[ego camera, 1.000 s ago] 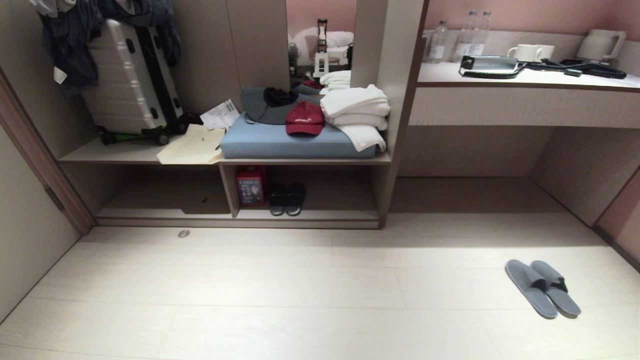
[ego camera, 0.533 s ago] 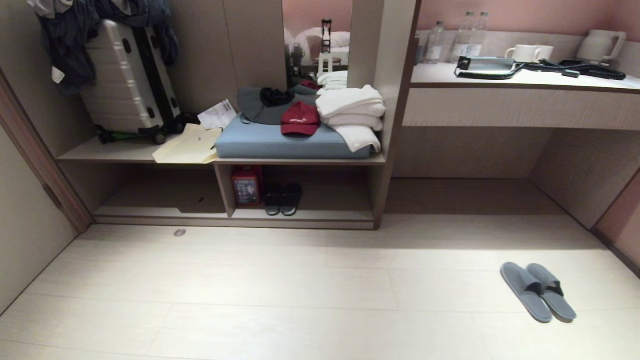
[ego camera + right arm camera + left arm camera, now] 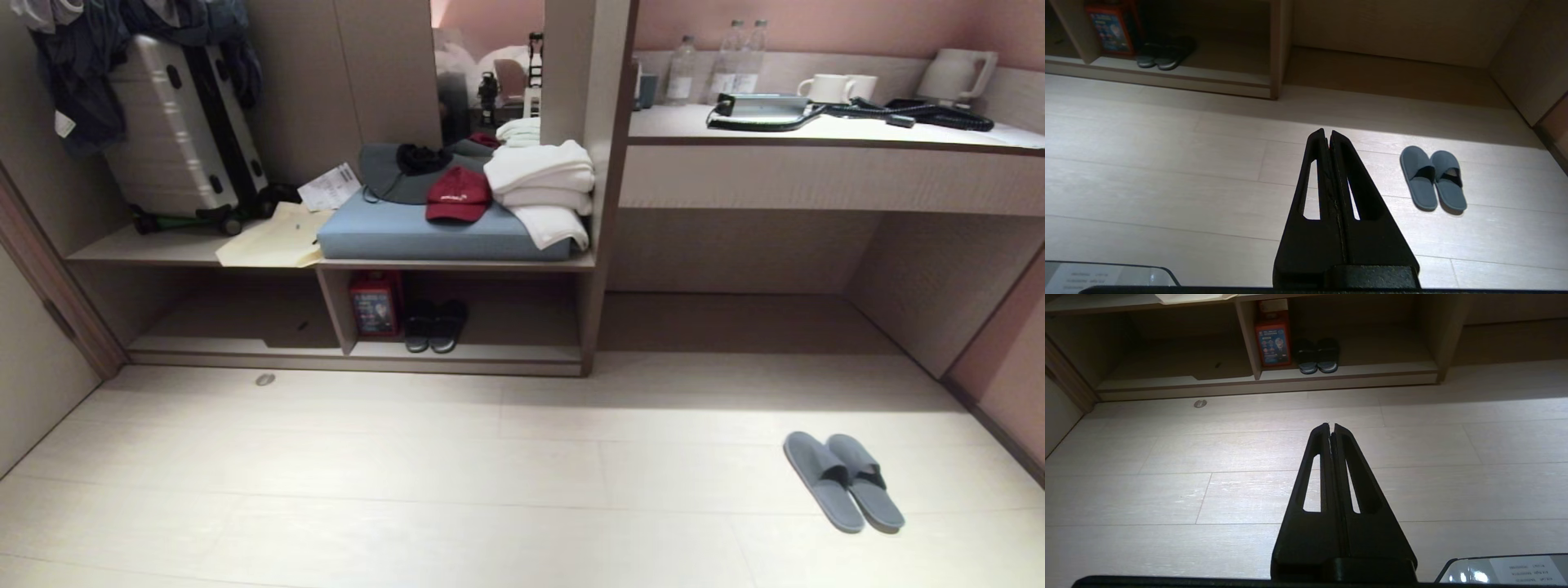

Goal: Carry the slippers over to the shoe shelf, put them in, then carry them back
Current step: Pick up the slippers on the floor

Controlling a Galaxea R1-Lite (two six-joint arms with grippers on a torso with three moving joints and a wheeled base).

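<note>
Grey-blue fabric marks the slippers [image 3: 843, 482]: you have them lying side by side, touching, flat on the pale plank floor [image 3: 457, 490], out in the open toward the right, in front of the recess under the desk [image 3: 824, 135] and well apart from the unit. That bare spot probably makes them easy to reach from above. The shoe shelf [image 3: 506, 353] is the low compartment at the unit's bottom edge, right of its divider; a pair of dark shoes [image 3: 433, 325] and a red box [image 3: 375, 304] sit at its left end against the divider, so the right part looks free for the slippers. Your left gripper [image 3: 1331, 426] hangs over bare floor, fingers pressed together and holding nothing. Your right gripper [image 3: 1327, 132] is likewise closed and empty, with the slippers near it, off to its side. Neither arm shows in the head view; the pick-up looks not yet begun.
</note>
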